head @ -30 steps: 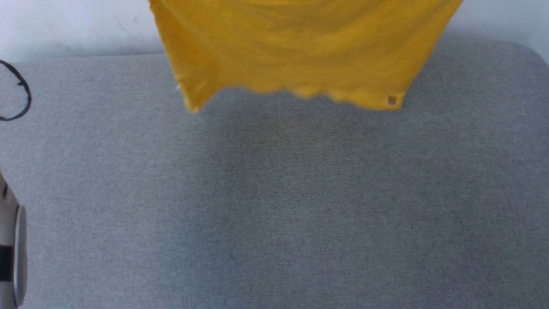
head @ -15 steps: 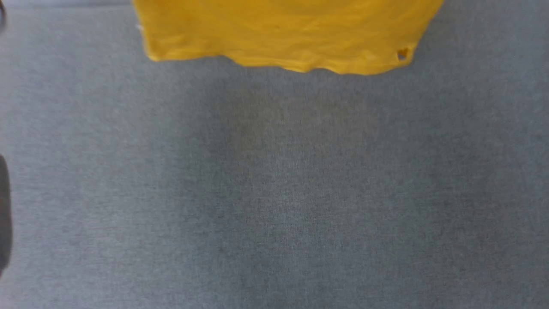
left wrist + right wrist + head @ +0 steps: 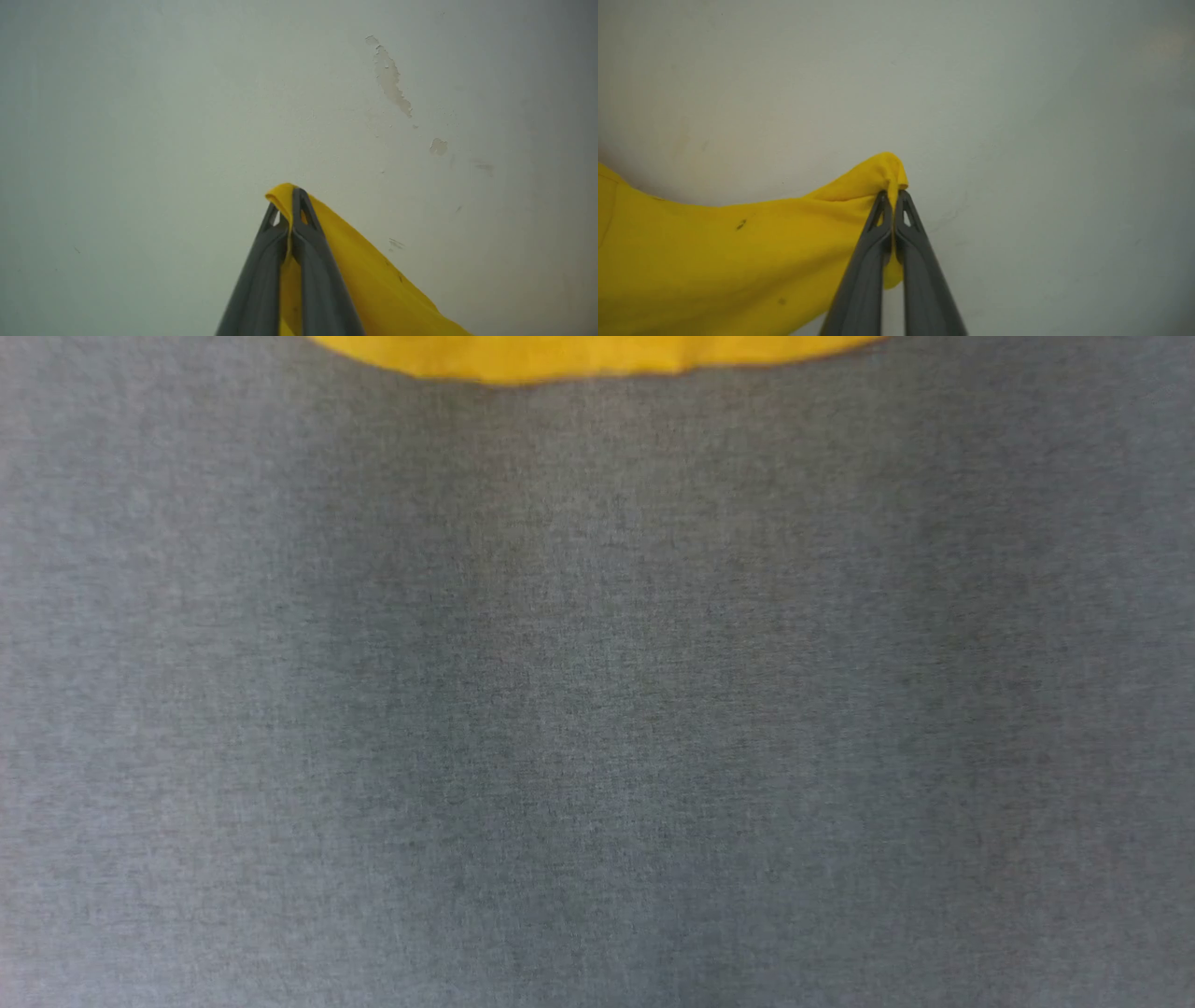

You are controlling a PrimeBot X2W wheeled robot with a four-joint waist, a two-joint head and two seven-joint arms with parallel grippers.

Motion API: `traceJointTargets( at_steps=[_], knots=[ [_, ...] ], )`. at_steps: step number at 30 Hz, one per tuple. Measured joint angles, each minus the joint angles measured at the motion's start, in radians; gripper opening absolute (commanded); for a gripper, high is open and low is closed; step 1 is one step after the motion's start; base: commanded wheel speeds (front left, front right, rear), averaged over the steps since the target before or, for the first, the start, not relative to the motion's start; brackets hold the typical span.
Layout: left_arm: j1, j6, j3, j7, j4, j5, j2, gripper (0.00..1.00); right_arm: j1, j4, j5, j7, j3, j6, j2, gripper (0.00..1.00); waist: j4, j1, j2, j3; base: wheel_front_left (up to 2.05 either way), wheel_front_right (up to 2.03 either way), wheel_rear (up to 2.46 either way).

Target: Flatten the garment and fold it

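The garment is a bright yellow T-shirt; its lower hem shows as a strip along the top edge of the head view, above the grey cloth table. In the left wrist view my left gripper is shut on a pinched yellow fold of the garment, which trails off to the lower right. In the right wrist view my right gripper is shut on another bunched corner of the garment, which spreads to the lower left. Both grippers point at a pale wall. The print is hidden.
A pale wall with flaked paint patches stands beyond both grippers. The grey cloth surface stretches across the head view, with a soft shadow in its middle.
The yellow hem has gone from hanging well into the head view to a thin strip at its top edge. The wall edge, the black cable and the pale forearm at the left have left the picture.
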Motion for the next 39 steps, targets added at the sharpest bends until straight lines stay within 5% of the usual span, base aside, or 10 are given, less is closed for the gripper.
traceJointTargets(
  at_steps=[8,20,29,35,39],
  knots=[
    [-0.057,0.026,0.032,-0.141,0.030,-0.021,0.005,0.00,-0.075,0.059,-0.060,-0.114,0.061,0.000,-0.032,0.00,0.018,-0.0003,0.0000,0.075,0.00,0.00,0.00],
    [0.148,-0.079,0.055,-0.248,0.030,-0.141,0.018,0.00,0.008,0.062,0.036,-0.259,0.193,0.000,-0.071,0.00,0.072,-0.0003,0.0000,0.108,0.00,0.00,0.00],
    [0.542,-0.112,0.067,-0.181,-0.283,-0.226,0.046,0.00,0.335,-0.222,0.249,-0.271,0.185,0.000,-0.200,0.00,0.074,-0.0006,0.0000,0.020,0.00,0.00,0.00],
    [0.892,-0.077,0.098,-0.119,-0.536,-0.279,0.060,0.00,0.695,-0.491,0.347,-0.191,0.003,0.000,-0.236,0.00,0.072,-0.0007,0.0000,-0.055,0.00,0.00,0.00],
    [1.125,-0.053,0.101,-0.115,-0.665,-0.293,0.056,0.00,0.970,-0.658,0.359,-0.138,-0.138,0.000,-0.180,0.00,0.072,-0.0007,0.0000,-0.108,0.00,0.00,0.00]
  ],
)
